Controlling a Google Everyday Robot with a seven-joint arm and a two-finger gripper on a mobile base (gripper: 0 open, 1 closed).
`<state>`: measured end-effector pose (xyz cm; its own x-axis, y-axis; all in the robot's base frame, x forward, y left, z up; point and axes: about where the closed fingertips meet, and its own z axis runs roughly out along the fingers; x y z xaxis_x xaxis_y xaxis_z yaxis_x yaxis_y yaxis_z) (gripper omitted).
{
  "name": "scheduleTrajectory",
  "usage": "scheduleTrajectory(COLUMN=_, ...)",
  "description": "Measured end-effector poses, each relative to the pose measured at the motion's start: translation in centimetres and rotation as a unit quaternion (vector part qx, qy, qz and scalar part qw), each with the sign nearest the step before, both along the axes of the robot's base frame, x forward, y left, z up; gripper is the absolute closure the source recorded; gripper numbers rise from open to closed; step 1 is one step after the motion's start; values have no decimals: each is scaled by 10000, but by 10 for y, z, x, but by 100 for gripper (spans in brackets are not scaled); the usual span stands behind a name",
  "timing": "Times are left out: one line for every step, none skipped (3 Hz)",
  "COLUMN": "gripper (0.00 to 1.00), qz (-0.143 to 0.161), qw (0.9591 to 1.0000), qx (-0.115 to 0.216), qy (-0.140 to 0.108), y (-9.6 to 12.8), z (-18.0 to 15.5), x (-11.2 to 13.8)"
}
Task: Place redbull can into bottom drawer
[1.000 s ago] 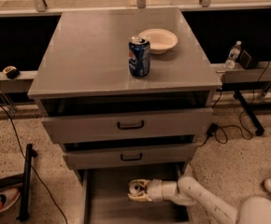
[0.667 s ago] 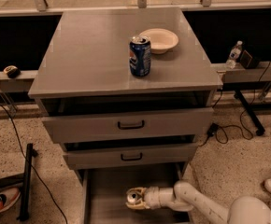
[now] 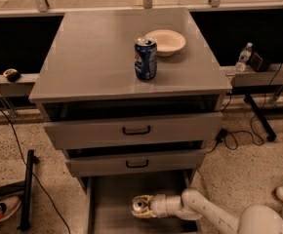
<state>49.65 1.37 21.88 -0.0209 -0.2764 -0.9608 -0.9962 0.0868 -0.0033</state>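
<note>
The bottom drawer is pulled open below the two upper drawers, a grey flat-floored tray. My gripper reaches into it from the right on a white arm. It is opening around the redbull can, whose top end with its pull tab faces the camera. The can is over the drawer floor, low inside the tray; I cannot tell whether it touches the floor.
A blue Pepsi can and a cream bowl stand on the cabinet top. The two upper drawers are partly open. A water bottle stands on the right ledge. Cables and a black stand lie on the floor.
My gripper with the can has moved down and a little left, deeper into the bottom drawer. Nothing on the cabinet top has moved.
</note>
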Motion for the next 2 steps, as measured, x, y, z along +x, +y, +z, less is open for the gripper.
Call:
scheduleTrajectory(gripper=35, qz=0, qw=10000, qx=0, qy=0, y=0, z=0, x=0)
scheduleTrajectory(gripper=12, qz=0, qw=10000, qx=0, qy=0, y=0, z=0, x=0)
